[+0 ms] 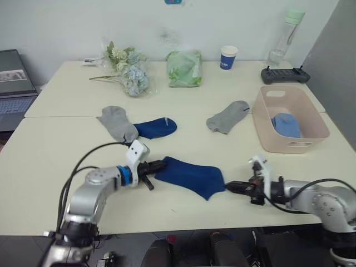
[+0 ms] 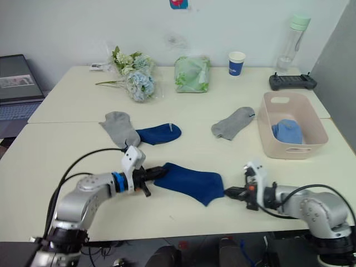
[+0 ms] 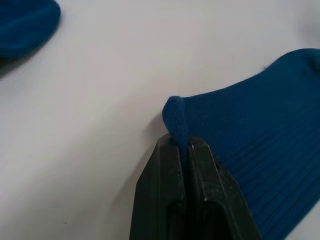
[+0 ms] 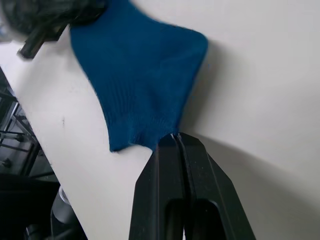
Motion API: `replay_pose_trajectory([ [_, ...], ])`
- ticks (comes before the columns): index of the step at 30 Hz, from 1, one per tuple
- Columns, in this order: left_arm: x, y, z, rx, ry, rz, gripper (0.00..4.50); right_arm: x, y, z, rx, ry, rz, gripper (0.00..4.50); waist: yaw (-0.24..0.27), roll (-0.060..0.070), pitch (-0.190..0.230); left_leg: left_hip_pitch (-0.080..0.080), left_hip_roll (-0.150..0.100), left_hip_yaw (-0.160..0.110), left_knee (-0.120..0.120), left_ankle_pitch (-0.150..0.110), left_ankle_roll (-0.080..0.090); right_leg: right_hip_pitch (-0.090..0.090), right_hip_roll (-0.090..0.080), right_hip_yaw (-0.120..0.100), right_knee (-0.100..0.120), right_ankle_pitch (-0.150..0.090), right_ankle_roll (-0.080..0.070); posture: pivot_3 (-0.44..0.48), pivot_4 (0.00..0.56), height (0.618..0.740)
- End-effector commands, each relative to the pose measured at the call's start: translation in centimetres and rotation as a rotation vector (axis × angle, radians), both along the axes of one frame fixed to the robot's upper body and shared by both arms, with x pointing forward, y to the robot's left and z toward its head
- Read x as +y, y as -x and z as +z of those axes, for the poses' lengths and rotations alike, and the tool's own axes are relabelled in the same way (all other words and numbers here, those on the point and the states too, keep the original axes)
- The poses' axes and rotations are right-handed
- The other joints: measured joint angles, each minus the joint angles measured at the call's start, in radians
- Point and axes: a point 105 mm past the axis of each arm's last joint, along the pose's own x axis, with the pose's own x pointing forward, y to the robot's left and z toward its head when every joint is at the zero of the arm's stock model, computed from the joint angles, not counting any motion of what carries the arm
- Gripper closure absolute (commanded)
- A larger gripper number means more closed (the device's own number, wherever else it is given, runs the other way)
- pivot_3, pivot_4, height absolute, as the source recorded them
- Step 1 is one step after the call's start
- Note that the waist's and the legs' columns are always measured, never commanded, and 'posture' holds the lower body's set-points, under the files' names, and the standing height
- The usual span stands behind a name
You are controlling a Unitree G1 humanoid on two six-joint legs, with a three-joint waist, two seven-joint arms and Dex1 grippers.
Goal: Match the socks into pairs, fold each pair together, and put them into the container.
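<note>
A navy sock [image 1: 189,175] lies flat near the table's front edge, stretched between my two grippers. My left gripper [image 1: 158,166] is shut on its left end, and the knit edge shows pinched between the fingertips [image 3: 172,147]. My right gripper [image 1: 229,187] is shut at the sock's right tip, nipping the very edge [image 4: 150,135]. A second navy sock [image 1: 156,128] lies farther back, partly under a grey sock [image 1: 115,122]. Another grey sock [image 1: 228,117] rests beside the pink container [image 1: 292,146]. Light blue sock fabric [image 1: 286,125] lies inside the container.
Along the back of the table are a bunch of flowers [image 1: 130,72], a green wrapped bundle [image 1: 184,68], a paper cup [image 1: 228,57], a bottle [image 1: 283,36] and a black controller [image 1: 285,74]. A laptop [image 1: 14,83] stands at the far left.
</note>
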Motion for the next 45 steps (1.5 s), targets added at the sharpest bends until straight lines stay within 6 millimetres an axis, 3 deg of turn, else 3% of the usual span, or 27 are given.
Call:
replay_pose_trajectory([
  [1,-1.4,1.4,1.6,-0.03,0.077,0.084,4.48,-1.1,-0.3,1.4,-0.025,-0.014,0.046,4.5,0.002,0.0,0.0,0.0,0.0,-0.001,0.0,0.0,0.0,0.0,0.0,-0.001,0.0,0.0,0.0,0.0,0.15,0.74],
  [6,-3.5,3.1,1.0,-0.016,0.148,0.143,4.48,-3.3,-0.6,1.4,-0.002,0.034,0.087,4.5,0.003,0.0,0.0,0.001,0.0,0.001,0.0,0.0,0.0,0.001,0.0,0.001,0.0,0.0,0.0,0.0,0.15,0.74],
  [13,-3.0,2.7,0.8,-0.05,0.133,0.196,4.48,-2.6,-1.6,0.4,-0.038,0.054,0.114,4.5,0.003,0.0,-0.001,0.001,0.0,0.002,0.0,0.0,0.0,0.001,0.001,0.0,0.0,0.0,0.0,0.0,0.15,0.74],
  [14,-3.0,2.7,0.7,-0.052,0.123,0.193,4.01,-2.6,-1.9,0.4,-0.065,0.069,0.112,4.5,0.004,0.0,-0.001,0.001,0.0,0.002,0.0,0.0,0.0,0.001,0.001,0.0,0.0,0.0,0.0,0.0,0.15,0.74],
  [17,-3.1,3.2,0.7,-0.064,0.113,0.165,3.24,-2.7,-2.6,0.5,-0.115,0.091,0.089,4.5,0.004,0.0,-0.001,0.001,0.0,0.002,0.0,0.0,0.0,0.001,0.001,0.0,0.0,0.0,0.0,0.0,0.15,0.74],
  [21,-1.4,2.9,0.3,-0.059,0.092,0.205,1.97,-3.4,-2.8,0.9,-0.152,0.109,0.076,3.55,0.004,0.0,-0.001,0.001,0.0,0.001,0.0,0.0,0.0,0.001,0.001,0.0,0.0,0.0,0.0,0.0,0.15,0.74],
  [24,2.3,2.1,1.1,-0.126,0.001,0.198,1.04,-5.0,-3.4,2.6,-0.301,0.209,0.061,2.58,0.004,0.0,-0.001,0.001,0.0,0.001,0.0,0.0,0.0,0.001,0.001,0.0,0.0,0.0,0.0,0.0,0.15,0.74],
  [26,4.0,1.8,1.8,-0.197,-0.143,0.093,0.42,-4.2,-2.3,4.1,-0.444,0.239,0.173,1.85,0.004,0.001,0.0,0.001,0.0,0.001,0.0,0.0,0.0,0.001,0.002,-0.001,0.0,0.0,0.0,0.0,0.15,0.74],
  [27,4.0,1.8,2.7,-0.24,-0.167,0.013,0.11,-3.4,-1.4,4.2,-0.493,0.268,0.257,1.83,0.004,0.001,0.0,0.001,0.0,0.0,-0.001,0.0,0.0,0.0,0.002,-0.001,0.0,0.0,0.0,0.0,0.15,0.74],
  [31,3.2,2.3,5.0,-0.391,-0.192,-0.208,0.11,-1.4,0.9,3.9,-0.587,0.3,0.432,1.83,0.004,0.001,0.0,0.001,0.0,0.003,-0.001,0.0,0.0,0.001,0.001,-0.002,-0.002,0.0,0.0,0.0,0.15,0.74],
  [33,1.9,4.0,5.3,-0.522,-0.254,-0.433,0.11,0.0,1.9,2.9,-0.64,0.319,0.515,1.83,0.004,0.001,0.0,0.001,-0.001,0.004,-0.001,0.0,-0.001,0.001,0.0,-0.001,-0.003,0.0,0.0,0.0,0.15,0.74],
  [39,0.6,5.7,3.7,-0.627,-0.361,-0.745,0.11,1.5,3.3,-0.1,-0.682,0.358,0.617,1.83,0.003,0.001,0.0,0.001,0.0,0.003,-0.001,0.0,-0.001,0.001,0.0,-0.001,-0.002,0.0,0.0,0.0,0.15,0.74],
  [43,-0.3,3.8,2.8,-0.725,-0.413,-0.713,0.11,1.9,3.1,-1.9,-0.746,0.436,0.668,1.83,0.003,0.001,0.0,0.002,-0.001,0.004,-0.001,0.0,0.0,0.001,0.001,-0.001,-0.002,0.0,0.0,0.0,0.15,0.74],
  [45,-0.2,4.2,1.2,-0.732,-0.445,-0.744,0.11,1.7,2.5,-2.2,-0.778,0.464,0.654,1.83,0.002,0.0,-0.001,0.002,-0.001,0.004,0.0,0.0,0.0,0.001,0.001,-0.002,-0.002,0.0,0.0,0.0,0.15,0.74],
])
